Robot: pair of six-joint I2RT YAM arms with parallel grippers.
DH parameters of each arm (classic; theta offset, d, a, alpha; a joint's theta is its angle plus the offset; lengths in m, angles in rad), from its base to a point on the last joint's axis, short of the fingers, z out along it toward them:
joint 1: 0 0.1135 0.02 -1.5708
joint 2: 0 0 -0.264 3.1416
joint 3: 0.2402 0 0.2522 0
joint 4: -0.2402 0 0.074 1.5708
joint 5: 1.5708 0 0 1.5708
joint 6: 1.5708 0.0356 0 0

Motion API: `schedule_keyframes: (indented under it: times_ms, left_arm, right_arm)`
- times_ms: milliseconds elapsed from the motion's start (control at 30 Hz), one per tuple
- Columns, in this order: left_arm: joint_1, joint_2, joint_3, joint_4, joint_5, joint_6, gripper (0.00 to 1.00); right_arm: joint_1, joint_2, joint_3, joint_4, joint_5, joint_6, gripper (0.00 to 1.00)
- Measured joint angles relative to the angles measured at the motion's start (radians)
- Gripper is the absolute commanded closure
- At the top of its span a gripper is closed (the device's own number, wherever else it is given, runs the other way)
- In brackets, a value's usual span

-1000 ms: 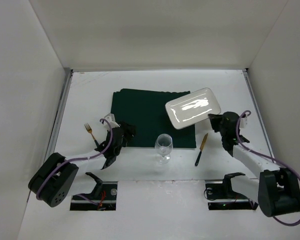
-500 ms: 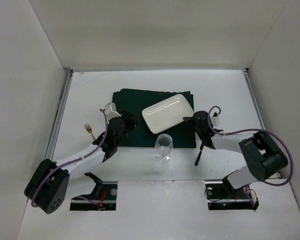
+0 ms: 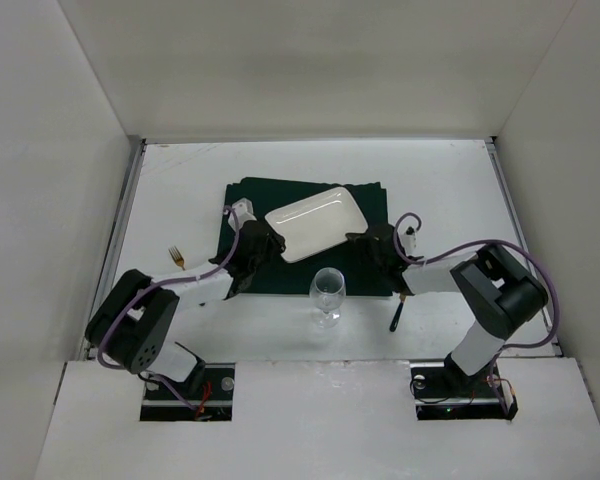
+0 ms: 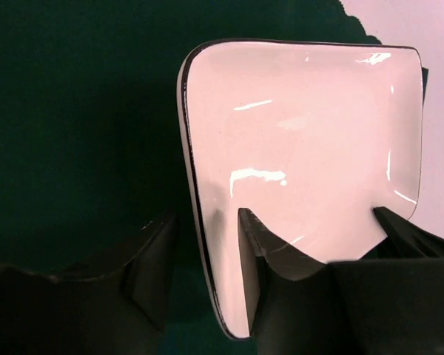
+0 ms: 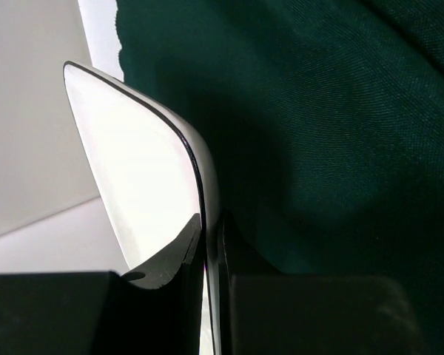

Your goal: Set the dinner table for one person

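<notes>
Count: one plate [image 3: 315, 222], one wine glass [image 3: 327, 293], one fork [image 3: 178, 259], one knife [image 3: 396, 318], one placemat [image 3: 248, 197]. Flat matte-white desk [image 3: 180, 180] with thin metal side rails lies under placemat, extending past it all round. Plate over placemat: right end effector [image 5: 207, 222] clamped on its rim, left end effector [image 4: 203, 222] parted astride opposite rim.

The top camera looks steeply down from above the near edge over the whole dinner table [image 3: 170, 190], while both wrist cameras hover very close mid-table, sharing the plate [image 4: 303, 148] and green placemat [image 4: 74, 111] also seen from overhead.
</notes>
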Motion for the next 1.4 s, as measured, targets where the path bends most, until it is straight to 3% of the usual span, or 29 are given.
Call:
schedule_keyframes:
  times_ms: [167,400,767,1200,1300,1400]
  left_arm:
    - [0.003,0.060,0.024,0.001,0.003,0.008,0.87]
    - [0.045,0.090,0.070,-0.014,0.023,0.023,0.95]
    - [0.130,0.149,0.115,-0.058,0.125,0.069,0.96]
    - [0.176,0.149,0.115,-0.076,0.124,0.080,0.96]
    - [0.182,0.149,0.115,-0.074,0.123,0.080,0.96]
    - [0.188,0.149,0.115,-0.064,0.121,0.080,0.95]
  right_arm:
    - [0.006,0.020,0.000,0.005,0.003,0.019,0.91]
    - [0.048,0.027,-0.021,0.034,0.036,0.060,0.86]
    - [0.138,-0.008,-0.097,0.075,0.069,0.080,0.87]
    - [0.222,-0.051,-0.101,0.054,0.103,0.051,0.83]
    - [0.222,-0.040,-0.101,0.068,0.095,0.049,0.79]
    - [0.225,-0.033,-0.103,0.080,0.082,0.035,0.65]
